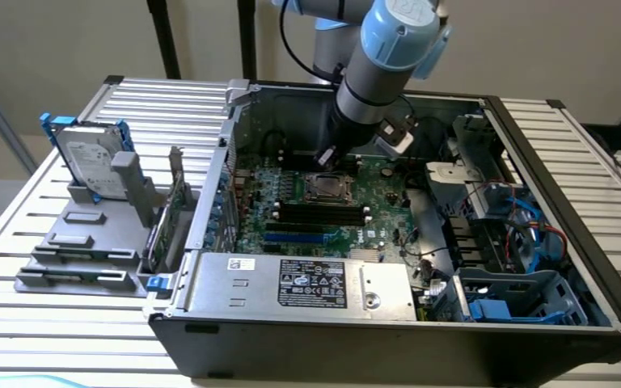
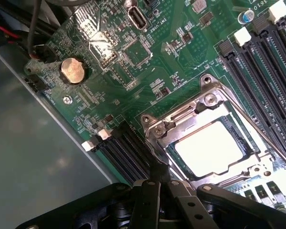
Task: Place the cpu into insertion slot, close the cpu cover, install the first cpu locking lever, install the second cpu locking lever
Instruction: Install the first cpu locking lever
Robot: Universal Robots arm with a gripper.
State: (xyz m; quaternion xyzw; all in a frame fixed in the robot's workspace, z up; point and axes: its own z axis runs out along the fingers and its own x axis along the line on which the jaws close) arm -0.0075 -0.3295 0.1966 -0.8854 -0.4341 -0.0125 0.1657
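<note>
The cpu (image 2: pixel 209 148) lies flat in the insertion slot (image 2: pixel 178 160), its pale face showing through the cut-out of the cpu cover (image 2: pixel 181 119). The silver cover lies down over it. My gripper (image 2: pixel 156 183) is shut, with nothing between its black fingers, and its tip sits at the socket's corner beside the cover's edge. In the exterior view the gripper (image 1: pixel 328 158) hangs just behind the insertion slot (image 1: pixel 327 187), low over the green board (image 1: pixel 289 218). A thin metal lever (image 2: pixel 257 121) runs along one side of the cover.
Long black memory slots (image 2: pixel 262 71) run beside the socket. A coin battery (image 2: pixel 72 70) sits on the board. The case holds a power supply (image 1: pixel 300 283), cables and a blue drive cage (image 1: pixel 516 301). A hard drive (image 1: pixel 90 158) stands outside the case, on the exterior view's left.
</note>
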